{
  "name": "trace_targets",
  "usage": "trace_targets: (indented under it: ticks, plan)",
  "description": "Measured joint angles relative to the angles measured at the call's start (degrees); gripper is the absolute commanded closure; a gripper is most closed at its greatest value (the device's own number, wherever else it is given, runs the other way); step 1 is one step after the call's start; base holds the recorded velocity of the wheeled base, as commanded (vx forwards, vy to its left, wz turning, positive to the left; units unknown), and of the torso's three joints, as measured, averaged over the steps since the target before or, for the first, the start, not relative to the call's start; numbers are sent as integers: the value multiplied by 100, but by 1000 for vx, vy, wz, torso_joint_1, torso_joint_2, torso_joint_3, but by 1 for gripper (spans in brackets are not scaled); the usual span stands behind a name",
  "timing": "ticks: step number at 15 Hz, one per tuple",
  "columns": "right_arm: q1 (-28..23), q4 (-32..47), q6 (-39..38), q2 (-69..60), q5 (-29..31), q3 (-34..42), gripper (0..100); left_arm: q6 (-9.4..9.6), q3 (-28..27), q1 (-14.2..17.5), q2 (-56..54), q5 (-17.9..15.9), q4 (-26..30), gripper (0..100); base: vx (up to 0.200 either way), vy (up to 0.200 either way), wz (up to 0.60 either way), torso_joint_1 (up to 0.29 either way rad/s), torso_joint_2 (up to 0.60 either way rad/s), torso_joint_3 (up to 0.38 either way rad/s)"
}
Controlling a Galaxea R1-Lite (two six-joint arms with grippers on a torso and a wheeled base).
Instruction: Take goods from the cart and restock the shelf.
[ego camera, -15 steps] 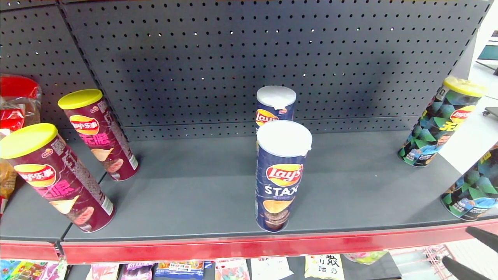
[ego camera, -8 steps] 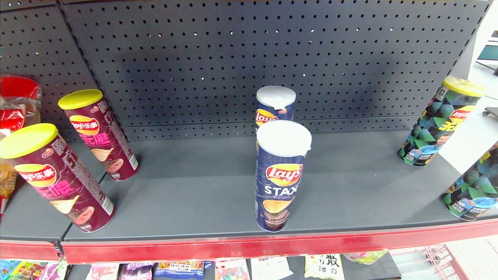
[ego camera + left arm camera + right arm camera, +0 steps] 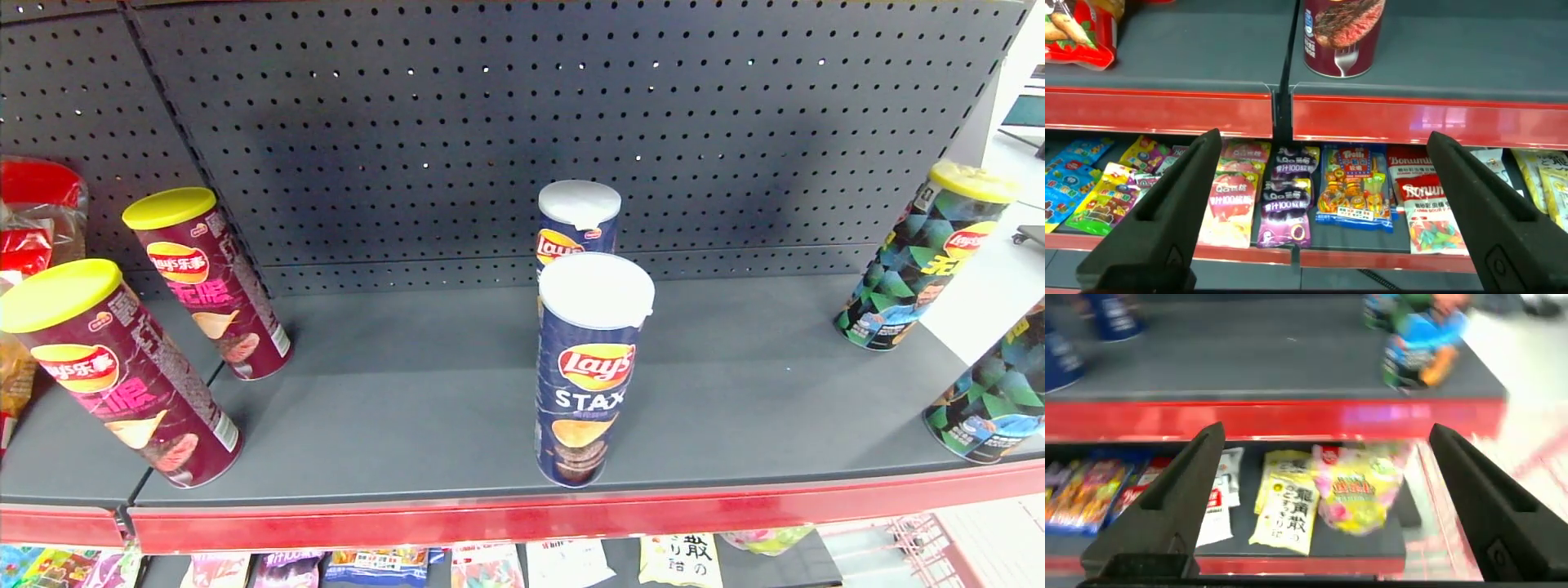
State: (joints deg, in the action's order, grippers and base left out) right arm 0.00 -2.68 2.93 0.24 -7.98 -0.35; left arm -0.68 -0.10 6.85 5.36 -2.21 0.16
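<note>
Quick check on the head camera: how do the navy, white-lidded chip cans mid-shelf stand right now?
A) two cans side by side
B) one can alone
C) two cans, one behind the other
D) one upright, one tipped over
C: the front navy can stands upright near the red front edge of the shelf, and the second navy can stands upright directly behind it, close to the pegboard.

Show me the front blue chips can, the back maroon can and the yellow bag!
front blue chips can (image 3: 586, 384): head view, label on its side.
back maroon can (image 3: 214, 286): head view, middle of its side.
yellow bag (image 3: 1360, 494): right wrist view, middle of its front.
</note>
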Motion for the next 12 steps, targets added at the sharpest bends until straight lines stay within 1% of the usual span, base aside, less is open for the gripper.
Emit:
trace_targets:
  ticks: [3, 6, 9, 11, 12]
  plan:
    - [40, 129, 5, 50, 46, 33, 0, 2, 0, 0, 0, 0, 2, 0, 0, 0, 0, 0, 0, 0]
    - [18, 255, -317, 2, 341, 33, 0, 0, 0, 0, 0, 0, 2, 0, 0, 0, 0, 0, 0, 0]
    - [13, 255, -333, -11, 352, 35, 0, 2, 0, -2, 6, 0, 2, 0, 0, 0, 0, 0, 0, 0]
    - [13, 258, -328, -15, 352, 35, 0, 2, 0, -96, 11, 0, 2, 0, 0, 0, 0, 0, 0, 0]
    - [13, 258, -341, -17, 372, 35, 0, 2, 0, -254, 0, 0, 2, 0, 0, 0, 0, 0, 0, 0]
